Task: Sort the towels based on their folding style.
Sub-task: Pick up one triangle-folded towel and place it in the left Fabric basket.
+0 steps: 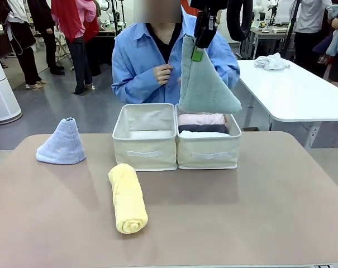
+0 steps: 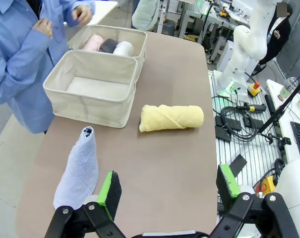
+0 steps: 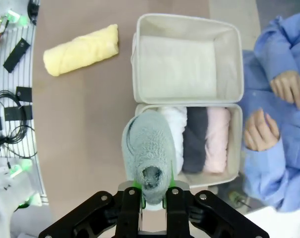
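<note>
My right gripper point(image 1: 198, 49) is shut on the tip of the pale grey-green cone towel point(image 1: 206, 84), which hangs above the right bin point(image 1: 208, 152). From the right wrist, the cone point(image 3: 149, 148) hangs over the near edge of that bin point(image 3: 229, 171). Inside lie rolled white point(image 3: 175, 130), dark grey point(image 3: 195, 139) and pink point(image 3: 216, 139) towels. The left bin point(image 1: 145, 146) holds no towel. A yellow rolled towel point(image 1: 127, 197) lies on the table in front. A lavender-blue cone point(image 1: 61, 142) stands at the left. My left gripper point(image 2: 167, 191) is open above the table near that cone point(image 2: 79, 171).
A person in a blue shirt point(image 1: 136, 61) sits behind the bins with hands at the chest. A white side table point(image 1: 294, 92) with a cloth bundle point(image 1: 271, 61) stands at the back right. The brown table point(image 1: 241, 218) has free room at the front right.
</note>
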Controlling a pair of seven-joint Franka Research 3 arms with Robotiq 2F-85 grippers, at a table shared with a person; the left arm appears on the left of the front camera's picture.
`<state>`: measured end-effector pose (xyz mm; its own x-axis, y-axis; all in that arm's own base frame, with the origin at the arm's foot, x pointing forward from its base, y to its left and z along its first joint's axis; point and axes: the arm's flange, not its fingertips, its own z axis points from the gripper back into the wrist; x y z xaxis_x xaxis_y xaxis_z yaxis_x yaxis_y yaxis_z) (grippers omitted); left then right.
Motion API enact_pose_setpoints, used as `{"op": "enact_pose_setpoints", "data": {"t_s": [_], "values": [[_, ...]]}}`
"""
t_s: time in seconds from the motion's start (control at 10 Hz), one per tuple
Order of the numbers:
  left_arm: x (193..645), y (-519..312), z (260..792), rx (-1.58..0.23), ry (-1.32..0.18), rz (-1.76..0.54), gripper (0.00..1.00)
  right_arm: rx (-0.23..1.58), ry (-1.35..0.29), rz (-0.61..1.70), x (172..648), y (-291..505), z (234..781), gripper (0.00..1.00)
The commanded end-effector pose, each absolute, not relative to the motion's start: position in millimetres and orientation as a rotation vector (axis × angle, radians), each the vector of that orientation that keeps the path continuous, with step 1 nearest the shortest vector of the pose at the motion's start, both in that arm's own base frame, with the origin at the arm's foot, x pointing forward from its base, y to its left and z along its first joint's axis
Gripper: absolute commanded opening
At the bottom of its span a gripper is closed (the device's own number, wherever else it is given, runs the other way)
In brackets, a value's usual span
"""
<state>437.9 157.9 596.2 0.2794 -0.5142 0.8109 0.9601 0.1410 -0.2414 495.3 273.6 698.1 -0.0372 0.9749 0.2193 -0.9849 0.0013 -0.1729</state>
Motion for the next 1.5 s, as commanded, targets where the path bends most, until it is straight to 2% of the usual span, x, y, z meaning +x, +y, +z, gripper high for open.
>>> {"op": "enact_pose_setpoints", "data": {"t_s": [0.0, 0.2, 0.3, 0.4, 0.5, 0.6, 0.7, 1.4], "values": [[437, 157, 598, -0.861, -0.648, -1.169, 1.00, 0.042, -0.304, 1.582, 493, 274, 700, 0.17], [437, 157, 598, -0.861, -0.648, -1.169, 1.00, 0.039, -0.332, 1.721, 505, 328, 700, 0.17], [437, 157, 598, -0.861, -0.648, -1.169, 1.00, 0.002, -0.267, 1.749, 506, 343, 698, 0.17], [437, 157, 598, -0.861, -0.648, -1.169, 1.00, -0.082, -0.072, 1.703, 481, 325, 704, 0.17], [437, 157, 598, -0.861, -0.648, -1.169, 1.00, -0.222, -0.071, 1.582, 428, 289, 721, 0.17], [437, 157, 598, -0.861, -0.648, -1.169, 1.00, -0.304, -0.148, 1.445, 371, 260, 734, 0.17], [437, 157, 598, -0.861, -0.648, -1.169, 1.00, -0.332, -0.193, 1.384, 344, 249, 737, 0.17], [437, 157, 598, -0.861, -0.648, -1.169, 1.00, -0.313, -0.226, 1.424, 343, 246, 733, 0.17]]}}
